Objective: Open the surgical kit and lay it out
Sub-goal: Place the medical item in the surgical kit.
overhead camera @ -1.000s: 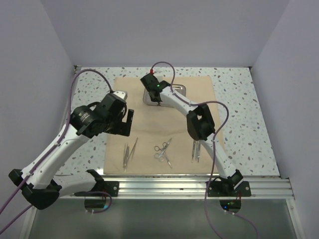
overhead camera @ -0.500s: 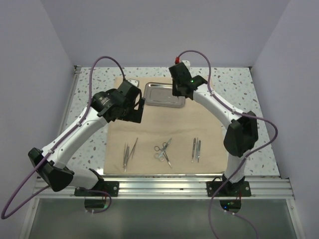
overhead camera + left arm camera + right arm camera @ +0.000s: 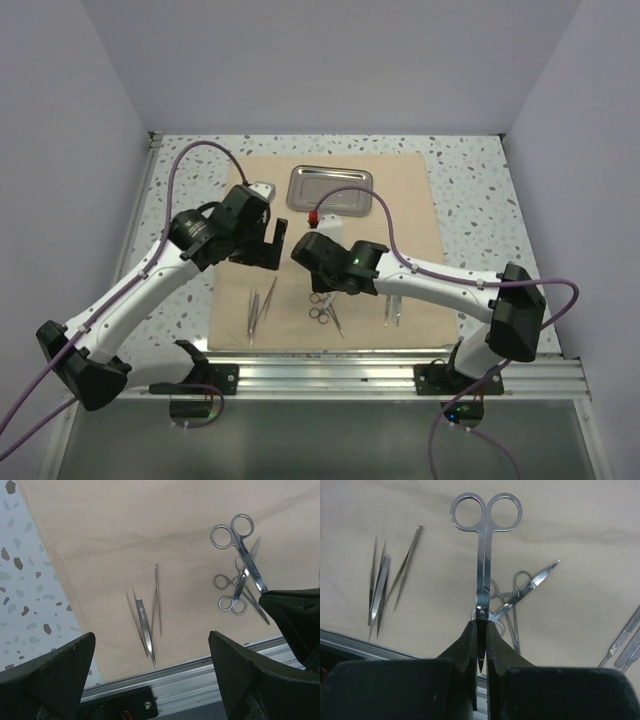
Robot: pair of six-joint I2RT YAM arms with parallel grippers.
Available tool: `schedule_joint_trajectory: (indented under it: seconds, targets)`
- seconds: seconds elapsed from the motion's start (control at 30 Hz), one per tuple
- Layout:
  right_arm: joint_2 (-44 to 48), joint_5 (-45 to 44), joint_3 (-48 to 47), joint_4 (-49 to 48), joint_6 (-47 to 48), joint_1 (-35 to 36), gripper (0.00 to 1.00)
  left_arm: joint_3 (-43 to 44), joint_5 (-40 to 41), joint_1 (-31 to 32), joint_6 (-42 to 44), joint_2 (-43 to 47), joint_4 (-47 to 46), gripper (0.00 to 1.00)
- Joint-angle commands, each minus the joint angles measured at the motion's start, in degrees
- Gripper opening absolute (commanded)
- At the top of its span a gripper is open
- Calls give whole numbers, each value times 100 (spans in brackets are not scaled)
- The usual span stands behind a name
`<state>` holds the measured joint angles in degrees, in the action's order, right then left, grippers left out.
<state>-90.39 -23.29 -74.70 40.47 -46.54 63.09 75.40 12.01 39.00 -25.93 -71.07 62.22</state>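
surgical kit (image 3: 410, 230) shows three tweezers (image 3: 142, 625), one tray (image 3: 330, 190).

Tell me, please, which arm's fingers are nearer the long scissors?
Right. The right fingers are shut on the scissors; the left fingers are open, apart from them, over toward the tweezers.

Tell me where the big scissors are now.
In the right wrist view the big scissors sit centre, blades pinched in the jaws of the right gripper, over the cloth wrap, between the tweezers on the left and the smaller scissors on the right.
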Motion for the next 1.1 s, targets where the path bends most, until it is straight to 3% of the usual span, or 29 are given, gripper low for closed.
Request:
schedule_joint_trajectory:
  seconds: [0.0, 0.43, 0.67, 0.77, 0.8, 0.87, 0.9, 1.0, 1.07]
  targets:
    - [136, -597, 218, 294, -970, 185, 0, -331, -365, -42, -96, 593, -8, 100]
    - [-1286, -941, 913, 436, -3228, 1653, 0, -737, -849, -33, -246, 2122, 923, 100]
    - [-2227, -1213, -18, 1287, -3975, 1979, 0, -719, -1068, -33, -140, 2633, 1337, 100]
    - [-2177, -1231, -194, 1674, -4161, 1979, 0, -763, -1166, -33, -105, 2800, 1337, 100]
    - [-2115, -1239, -203, 1771, -4170, 1979, 22, -781, -1175, -33, -105, 2826, 1337, 100]
    - [-1939, -1309, -221, 1946, -4239, 2014, 50, -790, -1315, -33, -114, 2844, 1328, 100]
    - [-1704, -1388, -264, 2234, -4310, 2066, 70, -781, -1315, -33, -114, 2853, 1337, 100]
    - [-1264, -1678, -509, 2989, -4538, 2155, 85, -763, -1272, -33, -96, 2818, 1320, 100]
    - [-1069, -1915, -756, 3474, -4722, 2269, 87, -728, -1245, -33, -79, 2765, 1302, 100]
